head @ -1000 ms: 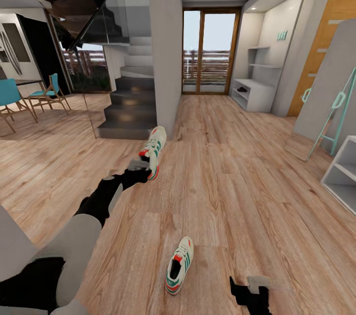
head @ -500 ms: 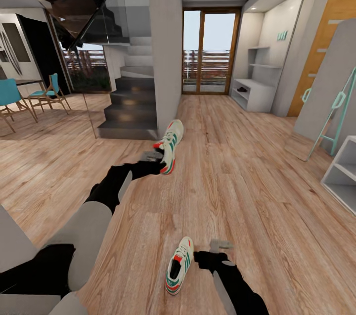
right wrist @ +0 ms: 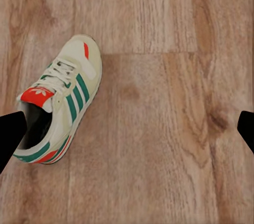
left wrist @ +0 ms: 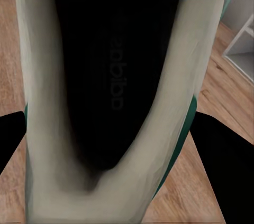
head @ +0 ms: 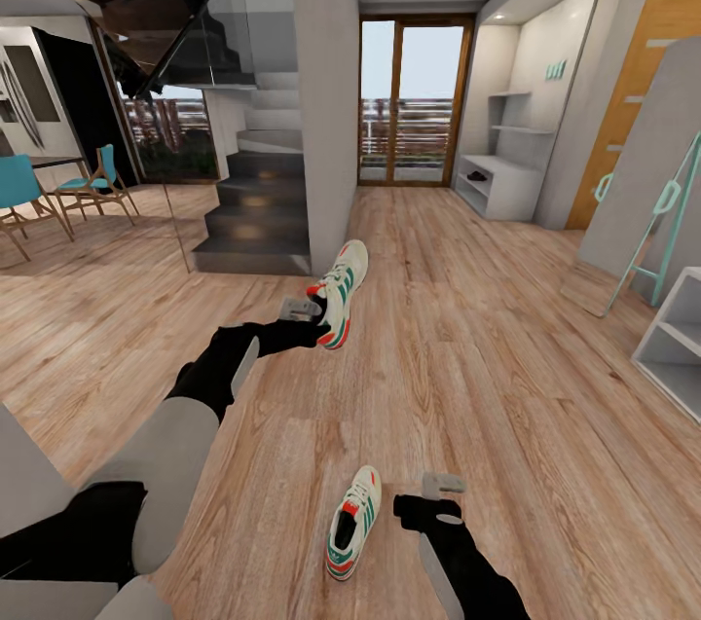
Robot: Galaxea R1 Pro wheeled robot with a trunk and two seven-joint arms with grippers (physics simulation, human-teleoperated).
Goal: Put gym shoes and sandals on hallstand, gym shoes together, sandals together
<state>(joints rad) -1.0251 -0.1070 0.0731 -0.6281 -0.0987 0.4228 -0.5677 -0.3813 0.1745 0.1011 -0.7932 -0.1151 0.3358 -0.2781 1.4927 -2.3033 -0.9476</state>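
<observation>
One gym shoe, cream with green stripes and red-orange accents, hangs above the corridor floor with my left gripper shut on its heel end. In the left wrist view its dark inside sits between the black fingers. The other gym shoe lies on the planks. My right gripper hovers just to its right, open and empty. The hallstand stands far back on the right. A small dark shape on its bench is too small to tell as sandals.
A dark staircase and grey pillar stand ahead on the left, with a glass door at the corridor's end. On the right a grey board, a teal ladder and a white shelf unit line the wall.
My left gripper has carried its gym shoe to the right and slightly up. The right arm has come in from the bottom edge to beside the floor shoe.
</observation>
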